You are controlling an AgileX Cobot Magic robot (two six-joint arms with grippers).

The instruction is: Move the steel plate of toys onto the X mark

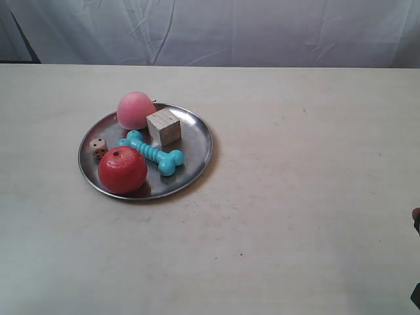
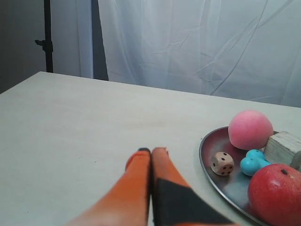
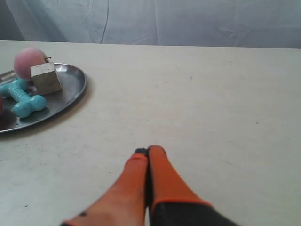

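Note:
The steel plate (image 1: 197, 141) lies on the table at the exterior view's left. It holds a red apple (image 1: 123, 170), a pink peach (image 1: 134, 109), a wooden cube (image 1: 163, 126), a turquoise bone (image 1: 152, 152) and a die (image 1: 98, 147). My left gripper (image 2: 151, 150) is shut and empty, a short way from the plate's rim (image 2: 211, 146) on the die's (image 2: 222, 163) side. My right gripper (image 3: 148, 150) is also shut and empty, well away from the plate (image 3: 70, 82) over bare table. I cannot make out the X mark in any view.
A white curtain (image 1: 216, 29) hangs behind the table's far edge. The pale tabletop (image 1: 308, 184) stretches away from the plate toward the exterior view's right. A dark bit of an arm (image 1: 416, 220) shows at that view's right edge.

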